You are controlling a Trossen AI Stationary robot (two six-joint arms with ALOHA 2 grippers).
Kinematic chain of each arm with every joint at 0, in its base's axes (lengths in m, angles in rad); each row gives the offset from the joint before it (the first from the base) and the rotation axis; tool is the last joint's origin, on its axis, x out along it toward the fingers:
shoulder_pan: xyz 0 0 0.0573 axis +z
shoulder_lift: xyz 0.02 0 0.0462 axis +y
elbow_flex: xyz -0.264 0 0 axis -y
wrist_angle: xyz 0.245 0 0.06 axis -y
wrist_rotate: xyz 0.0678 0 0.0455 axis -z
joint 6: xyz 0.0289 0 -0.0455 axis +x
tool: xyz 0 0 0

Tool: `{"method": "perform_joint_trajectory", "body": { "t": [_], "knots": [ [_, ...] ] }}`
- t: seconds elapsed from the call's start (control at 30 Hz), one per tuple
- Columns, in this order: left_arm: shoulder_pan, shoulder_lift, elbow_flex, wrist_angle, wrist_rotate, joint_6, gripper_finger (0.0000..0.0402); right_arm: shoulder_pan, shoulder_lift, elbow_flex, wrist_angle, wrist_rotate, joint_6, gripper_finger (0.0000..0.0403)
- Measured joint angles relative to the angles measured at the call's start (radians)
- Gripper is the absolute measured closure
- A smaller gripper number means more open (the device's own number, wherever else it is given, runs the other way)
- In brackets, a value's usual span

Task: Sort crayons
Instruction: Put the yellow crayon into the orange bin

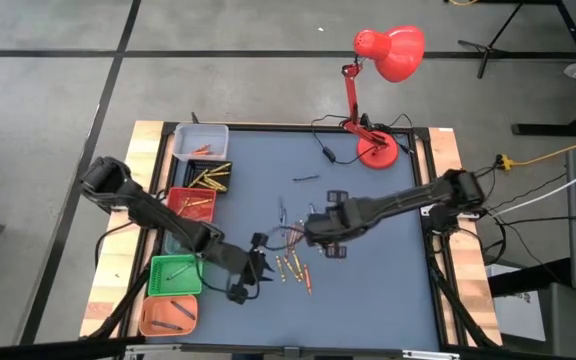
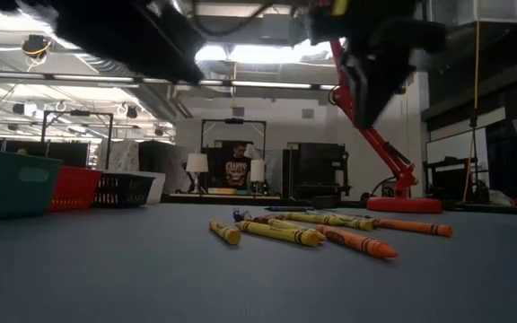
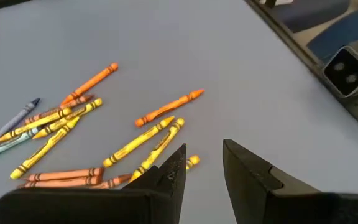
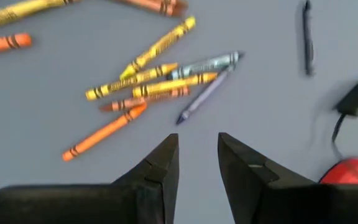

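From above, the crayons (image 1: 293,262) lie scattered mid-table on the blue mat (image 1: 388,290), between the left gripper (image 1: 258,268) and the right gripper (image 1: 313,232); coloured bins (image 1: 175,276) (some holding crayons) line the left edge. At table level, yellow and orange sticks lie flat. Left wrist view: its fingers (image 3: 173,171) are apart and empty, just beside yellow crayons. Right wrist view: fingers (image 4: 163,165) parted, empty, near an orange crayon (image 4: 104,132).
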Motion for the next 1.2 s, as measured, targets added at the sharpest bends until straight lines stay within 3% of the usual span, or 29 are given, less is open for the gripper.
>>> {"method": "perform_joint_trajectory", "body": {
  "t": [0.33,0.77,1.2],
  "knots": [
    [0.127,0.087,0.000,0.061,0.117,0.084,0.0312,0.100,-0.093,-0.201,0.046,-0.001,0.241,0.0293],
    [0.235,0.188,0.000,0.065,0.269,0.124,0.0312,0.216,-0.094,-0.216,0.082,-0.001,0.328,0.0293],
    [0.252,0.261,0.000,0.035,0.272,0.125,0.0312,0.239,-0.094,-0.216,0.152,-0.001,0.325,0.0293]
  ]
}}
